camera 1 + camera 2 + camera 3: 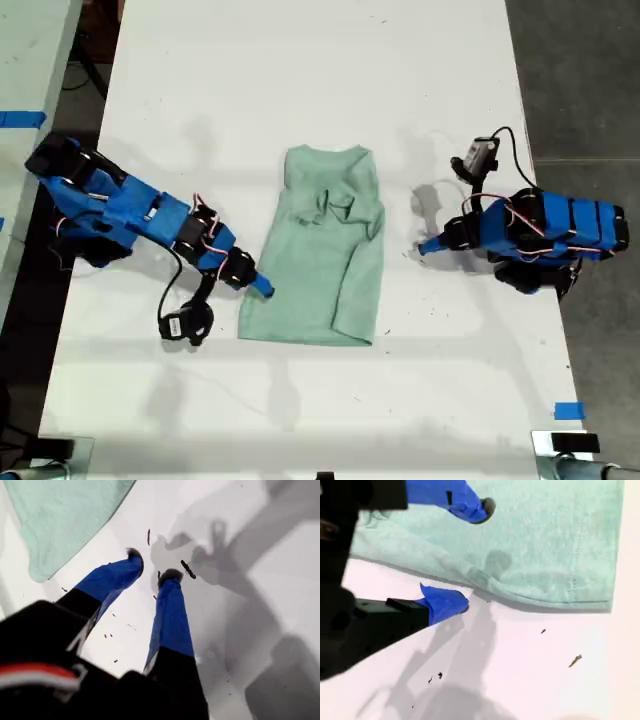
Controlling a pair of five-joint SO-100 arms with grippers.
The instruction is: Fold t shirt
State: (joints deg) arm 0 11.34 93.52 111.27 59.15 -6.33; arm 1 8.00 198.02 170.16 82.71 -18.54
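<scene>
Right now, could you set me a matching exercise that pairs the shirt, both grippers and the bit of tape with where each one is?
Things:
1. pale mint-green cloth t shirt
2. my first gripper
3. my second gripper
4. small blue tape strip

Places:
A. over bare white table, apart from the cloth, jaws open
B. near the table's edge, exterior view's lower right
C. lying mid-table, bunched near the collar
D. at the cloth's edge, one jaw over it, one off it

Pairs: 1-C, 2-A, 3-D, 4-B.

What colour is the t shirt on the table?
The t shirt is plain pale mint green, without pattern; the exterior view shows it best.
</scene>
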